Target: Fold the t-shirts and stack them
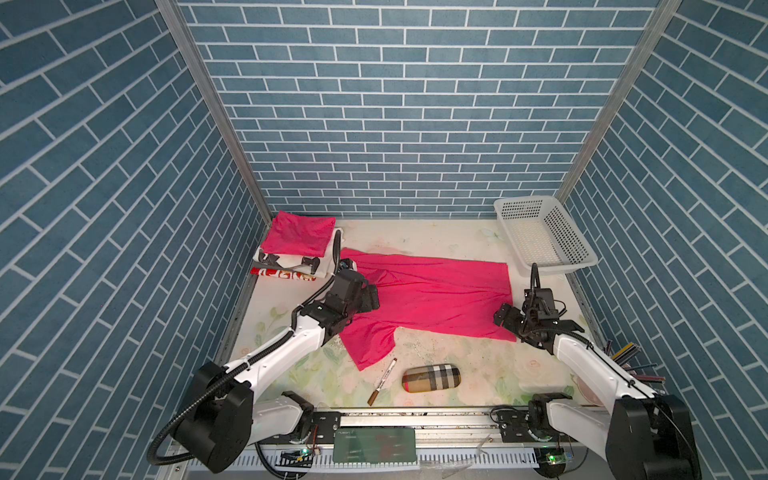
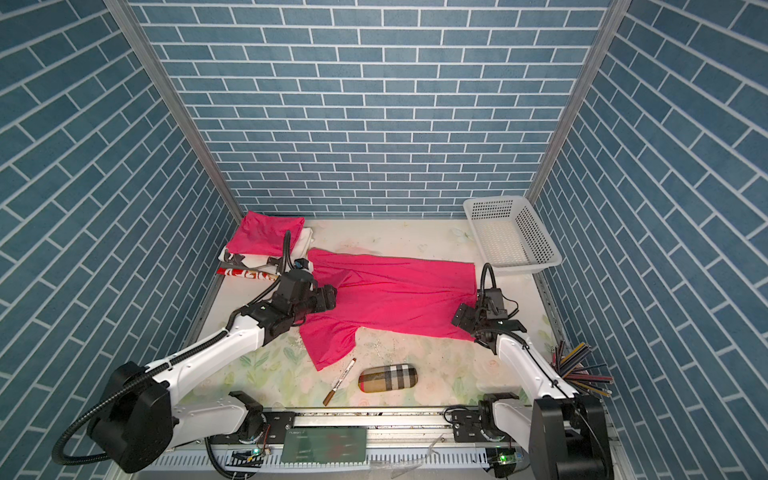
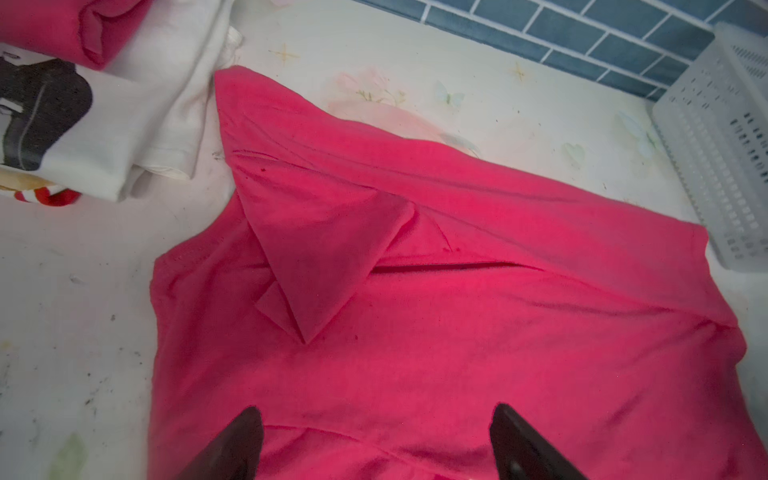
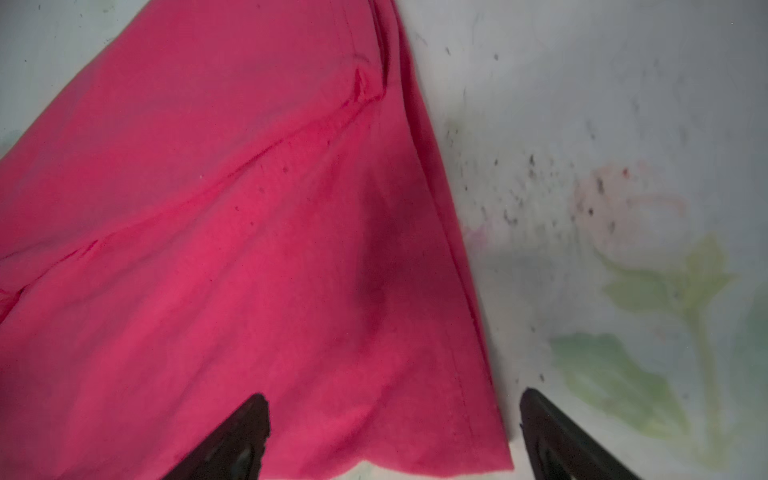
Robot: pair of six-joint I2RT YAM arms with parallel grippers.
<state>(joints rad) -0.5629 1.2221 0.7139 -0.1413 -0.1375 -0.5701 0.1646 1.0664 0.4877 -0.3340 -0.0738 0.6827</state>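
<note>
One bright pink t-shirt [image 1: 432, 295] [image 2: 399, 295] lies spread across the middle of the table, its far side folded over onto itself and a sleeve trailing toward the front. My left gripper [image 1: 368, 299] [image 3: 376, 409] hovers open over its left end, near a turned-in sleeve flap, with only fabric below the fingers. At the shirt's near right hem corner [image 4: 457, 436], my right gripper [image 1: 505, 318] [image 4: 392, 395] is open, straddling the corner without holding it. A second pink t-shirt [image 1: 299, 232] [image 3: 62, 29] rests folded on a pile at the back left.
Under the folded shirt is a pile of white printed clothes [image 1: 291, 266]. A white perforated basket [image 1: 523, 201] stands at the back right. A plaid oblong case [image 1: 431, 377] and a marker [image 1: 382, 381] lie near the front. Coloured pencils [image 2: 582, 365] stick out at the right edge.
</note>
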